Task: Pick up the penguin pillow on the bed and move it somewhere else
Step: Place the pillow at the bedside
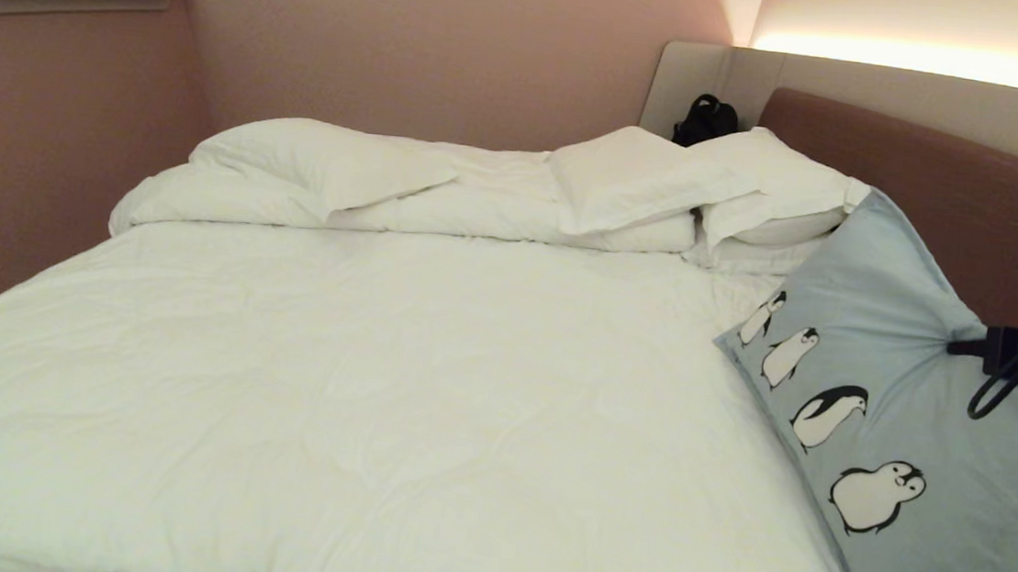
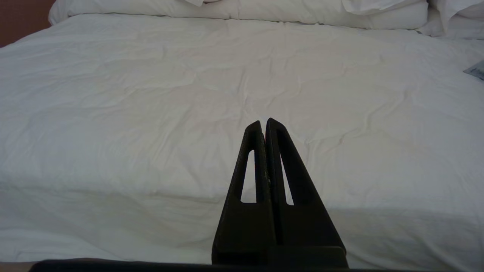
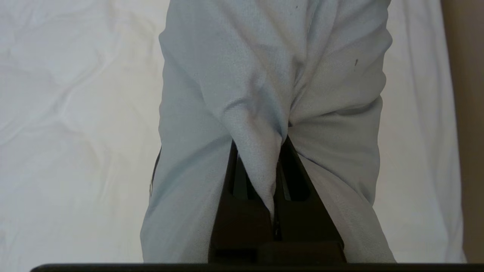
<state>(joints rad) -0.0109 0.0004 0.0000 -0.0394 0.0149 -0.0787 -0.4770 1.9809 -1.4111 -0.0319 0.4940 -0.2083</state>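
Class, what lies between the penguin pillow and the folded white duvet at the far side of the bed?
White pillows and some wrinkled white sheet separate the penguin pillow from the duvet, as the head view shows.

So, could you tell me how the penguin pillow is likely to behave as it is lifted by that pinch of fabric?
The penguin pillow is probably floppy: its cover puckers into folds where the right gripper has its jaws shut on it. It likely sags and swings, since most hangs below the pinch. It seems light for its size, though the thin cloth might slip.
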